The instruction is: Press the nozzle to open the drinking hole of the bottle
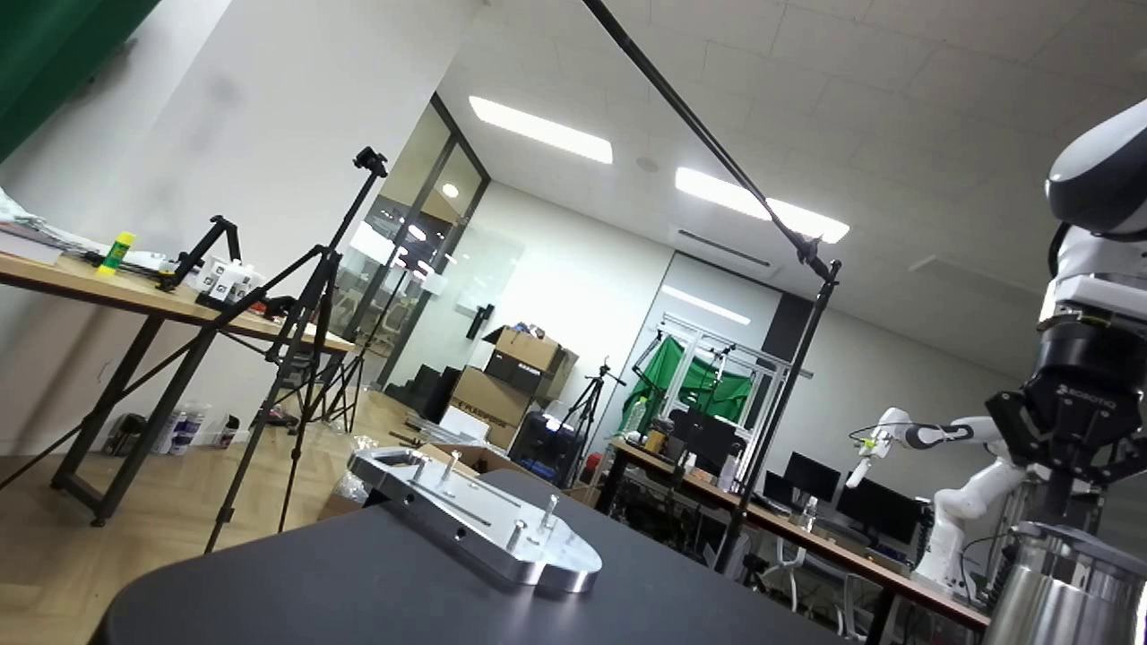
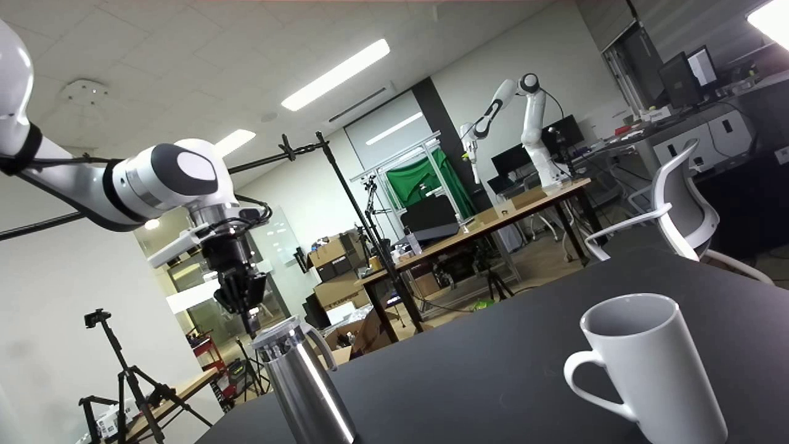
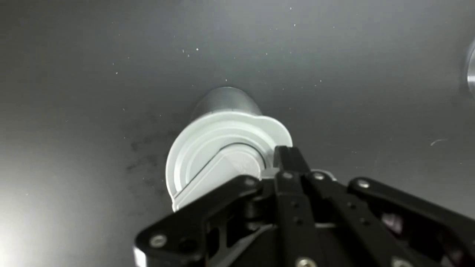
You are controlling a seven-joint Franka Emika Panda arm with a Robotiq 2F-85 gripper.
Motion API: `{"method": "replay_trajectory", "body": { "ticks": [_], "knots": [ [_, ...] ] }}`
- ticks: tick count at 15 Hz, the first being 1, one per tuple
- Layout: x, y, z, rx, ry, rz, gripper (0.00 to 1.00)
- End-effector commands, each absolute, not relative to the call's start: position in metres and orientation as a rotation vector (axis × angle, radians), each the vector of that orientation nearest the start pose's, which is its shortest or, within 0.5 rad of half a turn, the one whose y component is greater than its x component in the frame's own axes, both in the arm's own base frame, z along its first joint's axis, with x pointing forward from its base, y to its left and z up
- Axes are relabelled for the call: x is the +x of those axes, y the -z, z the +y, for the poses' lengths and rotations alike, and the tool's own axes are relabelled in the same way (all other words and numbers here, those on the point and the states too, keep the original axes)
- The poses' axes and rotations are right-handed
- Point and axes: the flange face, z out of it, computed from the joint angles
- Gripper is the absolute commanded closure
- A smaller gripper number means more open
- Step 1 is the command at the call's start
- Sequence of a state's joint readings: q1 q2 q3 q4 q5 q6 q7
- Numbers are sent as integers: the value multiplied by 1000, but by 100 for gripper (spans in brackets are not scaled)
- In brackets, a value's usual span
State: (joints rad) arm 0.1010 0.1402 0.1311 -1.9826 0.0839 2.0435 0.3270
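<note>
The bottle is a steel pitcher [image 2: 311,394] with a pale grey lid and a side handle [image 2: 322,346]. It stands on the dark table and also shows at the lower right of an exterior view [image 1: 1071,591]. In the wrist view I look down on its lid [image 3: 189,148], with a long raised lever, the nozzle [image 3: 237,163], across it. My gripper [image 3: 287,150] is shut and empty, its fingertips over the lid's edge beside the lever's round end. The gripper also shows in both exterior views [image 1: 1059,506] [image 2: 251,330], pointing down at the lid rim. I cannot tell if they touch. The gripper hides part of the lid.
A white mug [image 2: 653,370] stands on the dark table [image 2: 468,382]. A silver metal plate with upright pins [image 1: 484,515] lies on the table near its edge. A shiny metal thing [image 3: 471,70] shows at the right edge of the wrist view.
</note>
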Motion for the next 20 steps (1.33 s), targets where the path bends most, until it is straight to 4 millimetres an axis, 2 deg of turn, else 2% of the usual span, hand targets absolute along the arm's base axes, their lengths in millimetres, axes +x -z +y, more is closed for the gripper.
{"method": "replay_trajectory", "body": {
  "ticks": [1, 14, 20],
  "knots": [
    [563, -396, 138, -3096, -196, 278, 100],
    [558, -404, 136, -3151, -173, 281, 100],
    [561, -400, 129, -3162, -164, 297, 100]
  ]
}}
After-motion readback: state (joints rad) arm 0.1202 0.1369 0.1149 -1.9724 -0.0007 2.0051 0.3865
